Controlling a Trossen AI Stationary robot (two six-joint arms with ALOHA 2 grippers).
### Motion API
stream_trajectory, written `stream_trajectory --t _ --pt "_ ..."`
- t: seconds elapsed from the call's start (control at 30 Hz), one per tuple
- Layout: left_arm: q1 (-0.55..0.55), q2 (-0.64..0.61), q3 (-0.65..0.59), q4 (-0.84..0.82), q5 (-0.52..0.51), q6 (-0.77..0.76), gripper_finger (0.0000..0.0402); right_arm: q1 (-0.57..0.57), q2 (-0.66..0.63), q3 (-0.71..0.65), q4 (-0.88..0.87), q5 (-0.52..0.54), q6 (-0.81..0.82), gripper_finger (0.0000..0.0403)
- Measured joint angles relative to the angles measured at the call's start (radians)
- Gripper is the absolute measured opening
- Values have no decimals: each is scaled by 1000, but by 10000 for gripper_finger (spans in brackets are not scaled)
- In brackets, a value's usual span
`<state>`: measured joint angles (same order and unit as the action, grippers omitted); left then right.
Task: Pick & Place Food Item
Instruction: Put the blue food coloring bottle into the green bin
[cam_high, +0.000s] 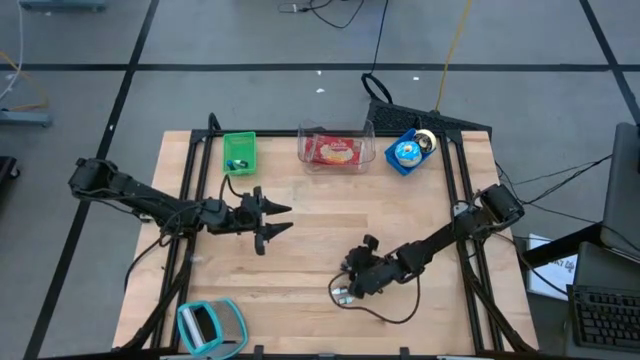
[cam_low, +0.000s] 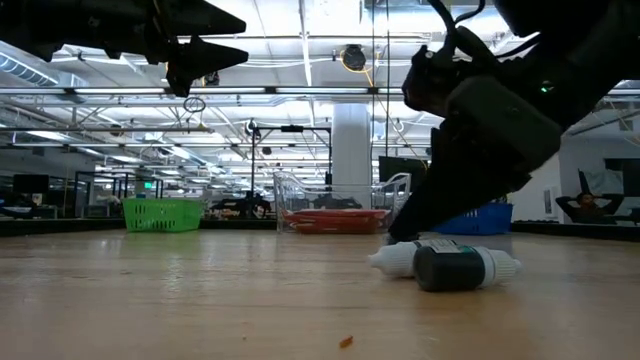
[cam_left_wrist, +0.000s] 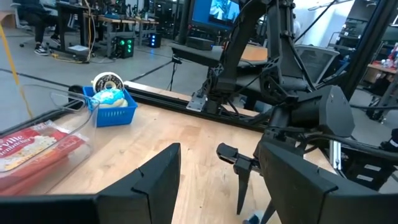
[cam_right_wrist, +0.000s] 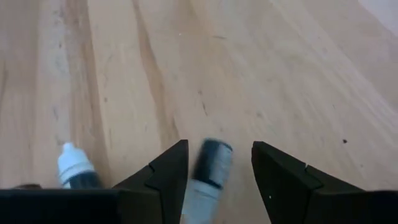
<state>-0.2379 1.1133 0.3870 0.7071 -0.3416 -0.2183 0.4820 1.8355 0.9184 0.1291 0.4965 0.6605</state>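
Two small bottles lie on their sides on the wooden table near its front middle: a dark-capped one and a white-tipped one, seen close together in the low view. My right gripper slants down over them, open, with one finger on either side of the dark-capped bottle and a gap showing beside it. My left gripper hangs open and level above the table's left middle, holding nothing.
Along the far edge stand a green basket, a clear bin with a red packet and a blue basket with a round item. A teal object lies at the near left corner. Bare wood lies between the arms.
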Motion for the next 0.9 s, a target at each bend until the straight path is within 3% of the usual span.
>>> stream_trajectory --t 0.33,0.57,0.9 --pt "1 0 0 0 -1 38 218 -16 0 0 -30 -6 -50 166" --pt "1 0 0 0 -1 41 218 -23 -28 -1 -131 -85 -49 166" --pt "3 0 0 -35 0 67 218 -34 -30 0 -101 -160 -91 167"
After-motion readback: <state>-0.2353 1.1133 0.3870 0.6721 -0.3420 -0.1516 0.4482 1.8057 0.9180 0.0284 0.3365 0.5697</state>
